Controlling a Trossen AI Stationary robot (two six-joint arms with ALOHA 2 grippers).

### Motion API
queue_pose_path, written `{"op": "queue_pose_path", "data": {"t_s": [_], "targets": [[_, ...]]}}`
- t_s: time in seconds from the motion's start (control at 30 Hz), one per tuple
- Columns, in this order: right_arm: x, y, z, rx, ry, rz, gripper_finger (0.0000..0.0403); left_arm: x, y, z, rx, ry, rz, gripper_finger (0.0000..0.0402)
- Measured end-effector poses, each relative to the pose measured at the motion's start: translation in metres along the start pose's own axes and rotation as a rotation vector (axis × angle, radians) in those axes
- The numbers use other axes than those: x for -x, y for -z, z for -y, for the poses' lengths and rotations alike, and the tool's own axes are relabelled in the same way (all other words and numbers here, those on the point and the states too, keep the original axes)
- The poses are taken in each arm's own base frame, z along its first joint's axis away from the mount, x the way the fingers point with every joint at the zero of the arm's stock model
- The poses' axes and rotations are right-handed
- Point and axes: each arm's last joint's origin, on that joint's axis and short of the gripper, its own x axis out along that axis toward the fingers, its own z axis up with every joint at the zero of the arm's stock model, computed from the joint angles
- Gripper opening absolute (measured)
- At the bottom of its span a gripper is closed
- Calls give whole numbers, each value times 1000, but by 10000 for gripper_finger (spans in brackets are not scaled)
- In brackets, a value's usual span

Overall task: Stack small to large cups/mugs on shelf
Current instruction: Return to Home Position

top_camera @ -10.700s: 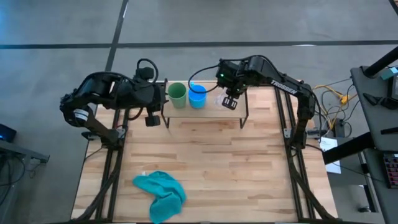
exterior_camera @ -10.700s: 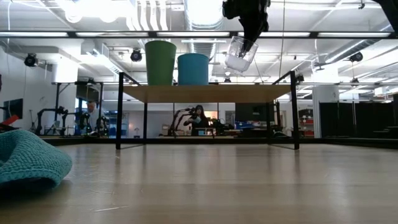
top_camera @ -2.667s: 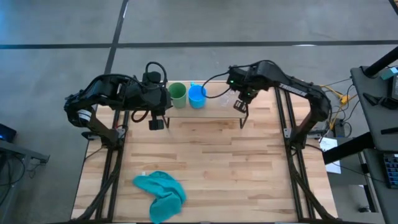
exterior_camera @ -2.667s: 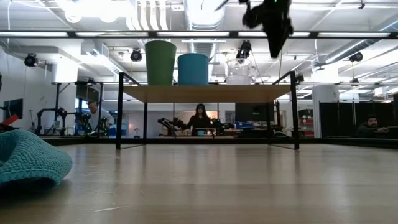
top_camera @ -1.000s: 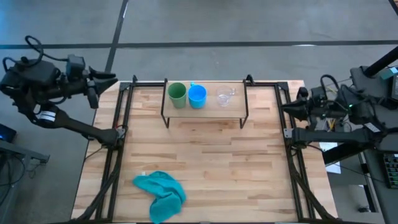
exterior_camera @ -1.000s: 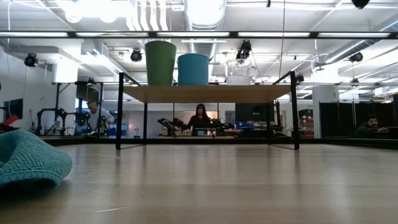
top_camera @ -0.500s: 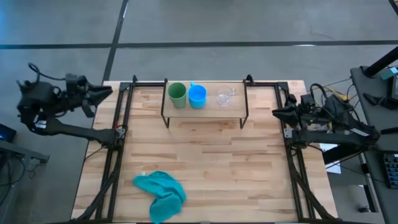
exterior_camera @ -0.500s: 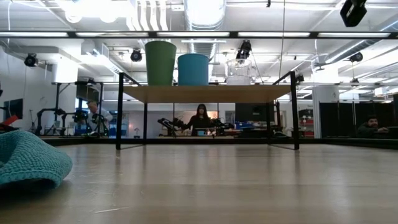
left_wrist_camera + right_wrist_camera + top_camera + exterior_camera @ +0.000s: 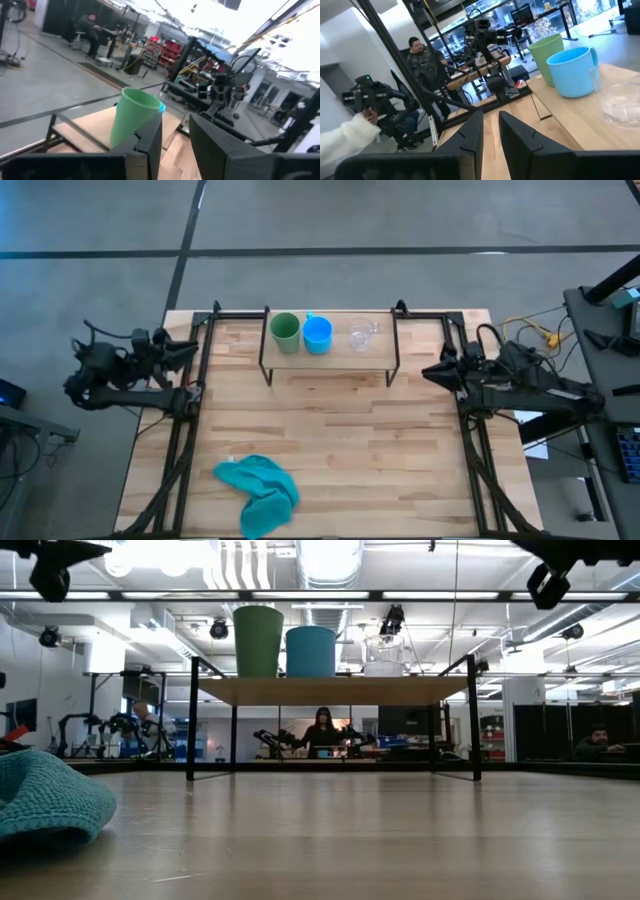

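Note:
Three cups stand upright in a row on the shelf (image 9: 330, 358), a light-wood board on thin black legs at the table's far side. They are the green tumbler (image 9: 285, 332), the blue mug (image 9: 317, 334) and the clear glass mug (image 9: 361, 335). The low view shows the green tumbler (image 9: 258, 640), blue mug (image 9: 311, 650) and glass mug (image 9: 383, 655) resting on their bases. My left gripper (image 9: 188, 348) is at the table's left edge and my right gripper (image 9: 430, 372) at its right edge. Both are far from the cups, empty and all but shut.
A crumpled teal cloth (image 9: 258, 492) lies near the table's near edge, left of centre. Black frame rails (image 9: 190, 430) run along both sides of the table. People and other rigs show in the room beyond the table.
Both arms have folded down at the table's sides. My left gripper has moved outward to the left and sunk beside the left rail. My right gripper has shifted toward the near edge and outward to the right. The cups have stayed in place on the shelf.

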Motion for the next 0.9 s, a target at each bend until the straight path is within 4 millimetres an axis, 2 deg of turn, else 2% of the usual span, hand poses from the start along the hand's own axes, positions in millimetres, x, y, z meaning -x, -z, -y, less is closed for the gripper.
{"op": "queue_pose_path", "data": {"t_s": [0.13, 0.23, 0.33, 0.43, 0.9], "targets": [[-6, 11, 6, -9, -9, 14, 57, -7, 17, -2, -25, -8, -55, 84], [-9, 17, 10, -19, -14, 24, 57, -10, 13, 1, -14, 5, -38, 84], [-12, 23, 13, -9, -34, 62, 57, -15, 19, 2, -16, 15, -80, 84], [-15, 29, 17, -3, -48, 89, 57, -16, 22, 1, 8, 36, -43, 84], [-21, 58, 31, -31, -98, 112, 57, -48, 76, -1, 36, 98, -23, 84]]}}
